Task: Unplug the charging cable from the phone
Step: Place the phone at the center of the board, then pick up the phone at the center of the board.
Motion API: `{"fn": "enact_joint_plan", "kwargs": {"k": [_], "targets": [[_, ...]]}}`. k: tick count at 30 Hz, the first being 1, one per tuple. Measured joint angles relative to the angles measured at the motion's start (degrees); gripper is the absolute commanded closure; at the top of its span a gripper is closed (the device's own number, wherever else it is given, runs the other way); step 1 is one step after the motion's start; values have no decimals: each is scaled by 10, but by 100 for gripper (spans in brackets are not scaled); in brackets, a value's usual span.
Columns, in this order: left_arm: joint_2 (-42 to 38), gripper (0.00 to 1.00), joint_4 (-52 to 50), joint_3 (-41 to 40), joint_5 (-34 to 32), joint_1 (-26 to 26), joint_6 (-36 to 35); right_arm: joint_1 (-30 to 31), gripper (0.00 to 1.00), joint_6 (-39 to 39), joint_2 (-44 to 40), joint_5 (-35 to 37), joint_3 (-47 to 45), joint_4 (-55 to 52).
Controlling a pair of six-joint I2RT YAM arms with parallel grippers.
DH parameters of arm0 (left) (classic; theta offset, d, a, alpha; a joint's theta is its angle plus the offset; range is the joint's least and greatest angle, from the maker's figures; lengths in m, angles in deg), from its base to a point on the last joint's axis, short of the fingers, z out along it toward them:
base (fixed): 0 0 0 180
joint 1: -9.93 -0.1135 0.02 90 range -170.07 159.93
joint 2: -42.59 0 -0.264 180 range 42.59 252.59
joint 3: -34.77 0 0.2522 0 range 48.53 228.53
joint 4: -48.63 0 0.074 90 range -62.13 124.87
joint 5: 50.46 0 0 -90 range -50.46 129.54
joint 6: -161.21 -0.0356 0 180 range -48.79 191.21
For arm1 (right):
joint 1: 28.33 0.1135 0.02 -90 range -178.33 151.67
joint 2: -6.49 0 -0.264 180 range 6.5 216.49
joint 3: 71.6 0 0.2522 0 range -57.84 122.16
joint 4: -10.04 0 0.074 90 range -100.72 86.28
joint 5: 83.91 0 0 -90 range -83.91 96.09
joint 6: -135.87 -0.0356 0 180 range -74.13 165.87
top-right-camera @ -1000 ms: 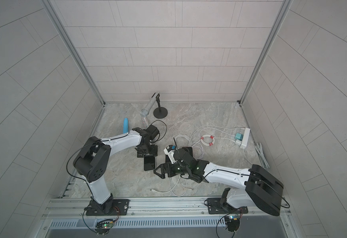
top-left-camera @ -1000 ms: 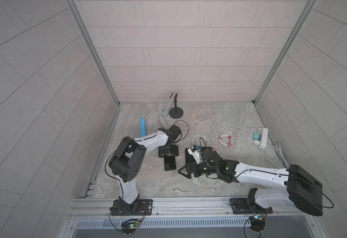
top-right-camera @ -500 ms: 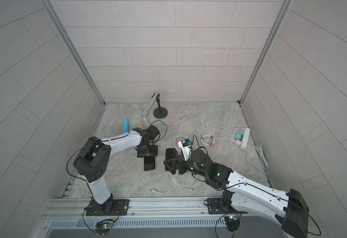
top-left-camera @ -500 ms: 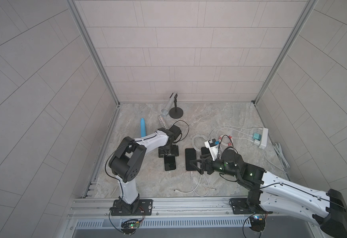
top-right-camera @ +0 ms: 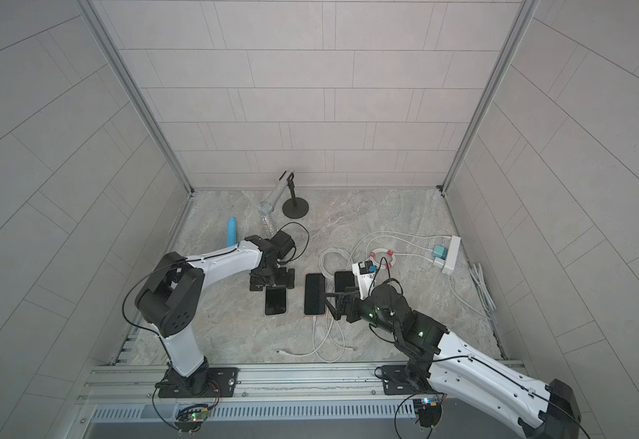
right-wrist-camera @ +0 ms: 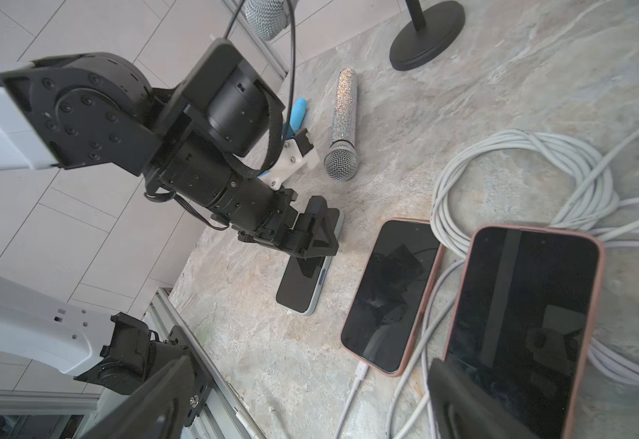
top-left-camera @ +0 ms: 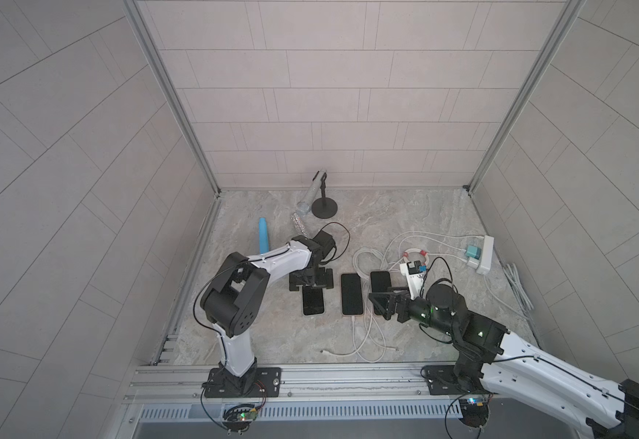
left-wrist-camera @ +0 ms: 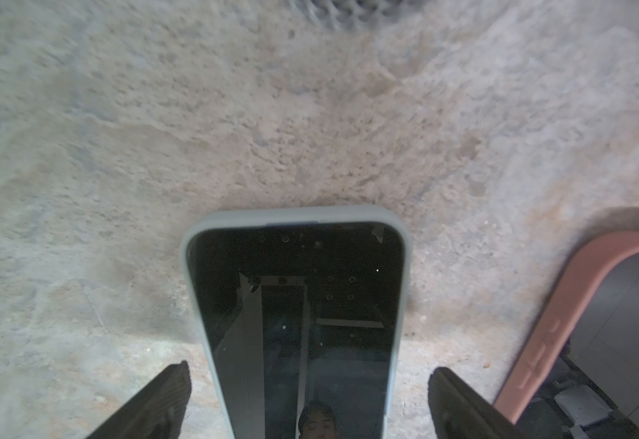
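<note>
In a top view, middle phone lies flat, cable plugged in at its 6 o'clock.
Left wrist: left gripper, jaws spread, straddles grey phone without touching.
Right wrist: right gripper, jaws wide, holds nothing beside right phone.

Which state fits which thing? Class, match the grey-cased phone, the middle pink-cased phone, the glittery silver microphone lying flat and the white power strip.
Things: 1 grey-cased phone; 2 middle pink-cased phone; 3 glittery silver microphone lying flat; 4 white power strip.
States: A holds a teal adapter; B between the fingers of the open left gripper; C white cable plugged in; D beside the black round stand.
Pairs: 1-B, 2-C, 3-D, 4-A.
</note>
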Motion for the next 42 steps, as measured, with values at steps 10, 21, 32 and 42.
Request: {"fn": "enact_joint_plan", "kwargs": {"k": [10,21,32,42], "targets": [[-35,0,-21,27,6,23,0,-24,0,-1,10,-7,0,-23],[-43,0,-50,96,18,91,3,-40,0,-2,18,-14,0,-31],[10,0,-67,166,20,140,12,-45,0,-2,19,-22,0,-31],[90,2,-72,187,20,151,25,-47,0,-6,13,-22,-9,-32]]}}
